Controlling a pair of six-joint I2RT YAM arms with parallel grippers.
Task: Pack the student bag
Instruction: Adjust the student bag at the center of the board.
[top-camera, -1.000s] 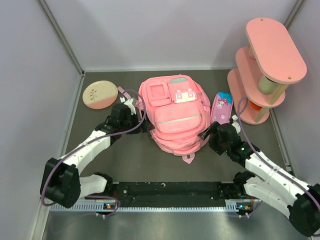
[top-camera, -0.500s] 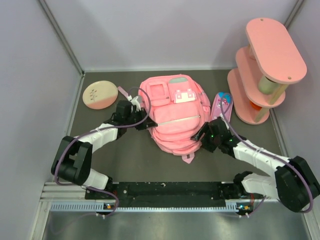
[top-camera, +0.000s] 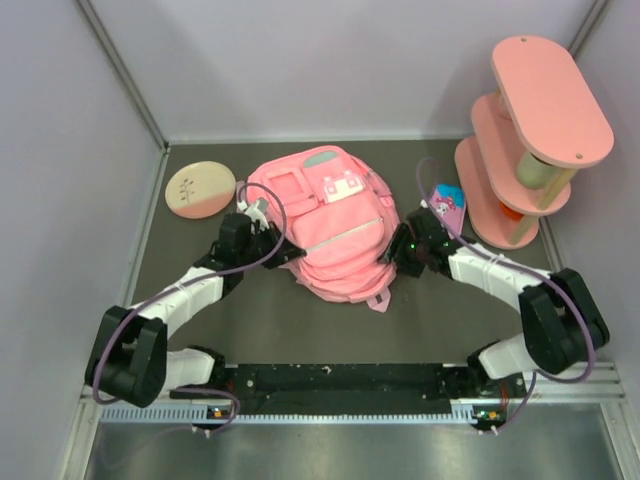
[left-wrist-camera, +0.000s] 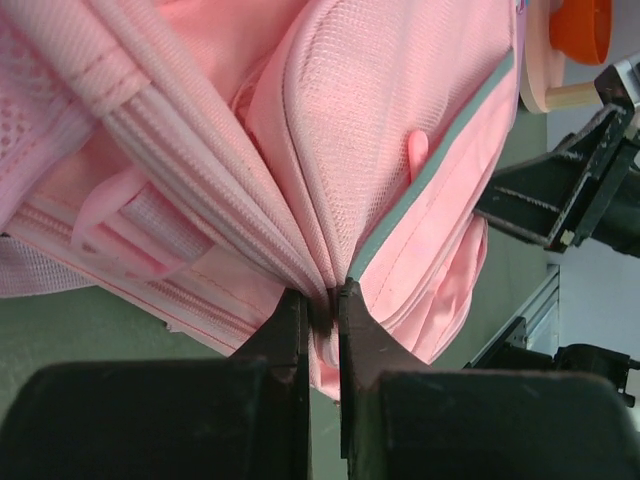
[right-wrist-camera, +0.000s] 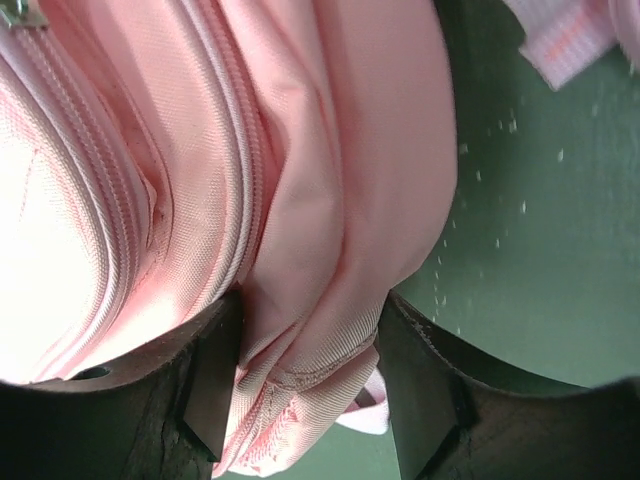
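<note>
Shifted and turned: the student bag (top-camera: 325, 225) now lies further from the pink tiered shelf (top-camera: 530, 140) than a second ago, its top swung away from it.
On the bag's side away from the shelf, the left gripper (left-wrist-camera: 320, 300) has its jaws nearly closed, pinching a fold of its fabric. On the shelf side, the right gripper (right-wrist-camera: 305, 345) clamps a thick pink bulge (jaws wide, both pressing in). A small pencil case (top-camera: 445, 205) lies between bag and shelf.
</note>
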